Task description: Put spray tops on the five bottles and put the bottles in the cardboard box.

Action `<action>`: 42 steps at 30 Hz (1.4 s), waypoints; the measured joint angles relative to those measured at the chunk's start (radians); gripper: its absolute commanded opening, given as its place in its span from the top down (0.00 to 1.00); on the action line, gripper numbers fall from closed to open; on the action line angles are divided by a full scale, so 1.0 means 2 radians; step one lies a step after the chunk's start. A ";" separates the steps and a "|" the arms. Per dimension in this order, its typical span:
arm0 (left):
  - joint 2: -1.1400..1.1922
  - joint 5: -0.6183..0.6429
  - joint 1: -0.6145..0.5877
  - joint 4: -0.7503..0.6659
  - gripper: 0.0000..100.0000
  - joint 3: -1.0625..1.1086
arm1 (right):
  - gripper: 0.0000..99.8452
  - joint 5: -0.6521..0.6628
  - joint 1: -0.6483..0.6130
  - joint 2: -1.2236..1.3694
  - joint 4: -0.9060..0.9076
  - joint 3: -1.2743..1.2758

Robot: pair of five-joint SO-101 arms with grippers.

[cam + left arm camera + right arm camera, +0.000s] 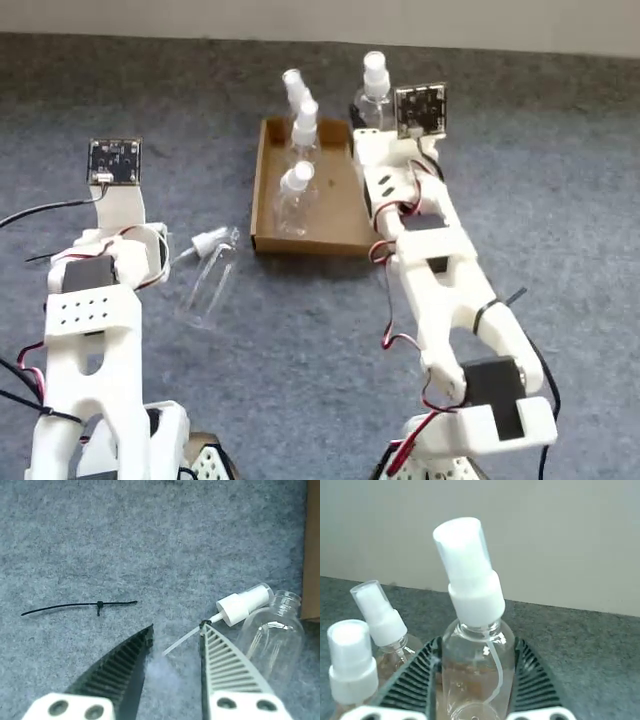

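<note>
**Capped bottle gripped beside the box**

The right gripper (477, 645) was closed around an upright clear plastic bottle with a white spray top (475, 630), just beyond the brown cardboard box's (262, 190) far right corner. Left of the box, the left gripper (177, 626) stood partly open and empty, close to an uncapped clear bottle (272, 632) lying flat.

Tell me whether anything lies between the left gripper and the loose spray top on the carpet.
Nothing visible does. The left gripper is open just short of the spray top, whose thin tube lies between its fingertips. The uncapped bottle lies beside the spray top, not in the path.
</note>
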 measured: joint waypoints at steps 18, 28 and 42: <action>0.000 0.000 0.000 0.000 0.85 0.000 | 1.00 -0.002 0.002 0.131 -0.035 -0.065; 0.000 0.000 0.000 0.000 0.85 0.000 | 1.00 -0.002 0.004 0.168 -0.083 -0.094; 0.000 0.000 0.000 0.000 0.85 0.000 | 1.00 -0.004 0.005 0.202 -0.093 -0.094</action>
